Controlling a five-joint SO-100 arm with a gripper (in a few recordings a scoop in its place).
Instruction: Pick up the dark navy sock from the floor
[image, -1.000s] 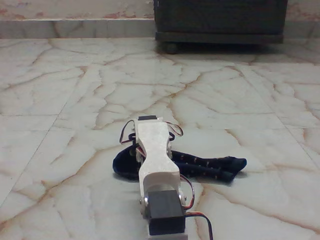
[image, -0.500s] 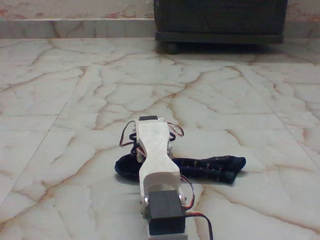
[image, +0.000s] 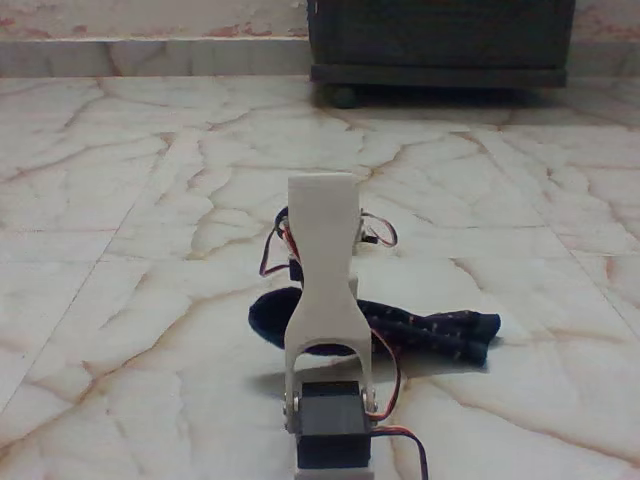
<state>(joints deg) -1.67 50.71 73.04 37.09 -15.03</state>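
The dark navy sock (image: 430, 335) with tiny reddish dots stretches sideways across the floor (image: 130, 200) in the fixed view. Its left part passes behind my white arm link (image: 322, 270). The link stands nearly upright in front of the camera and hides my gripper's fingers. The sock's middle looks raised a little, with a thin shadow on the tiles beneath it, so my gripper appears shut on the sock behind the link. The toe end at the right droops towards the tiles.
A dark wheeled cabinet (image: 440, 45) stands at the back right against the wall's skirting. Red and black wires (image: 385, 375) loop beside the arm's black servo (image: 330, 420). Open marble tiles lie to the left and right.
The white arm link has swung up from a forward lean to nearly upright. The sock has shifted slightly right and up with it, and a shadow now shows under it.
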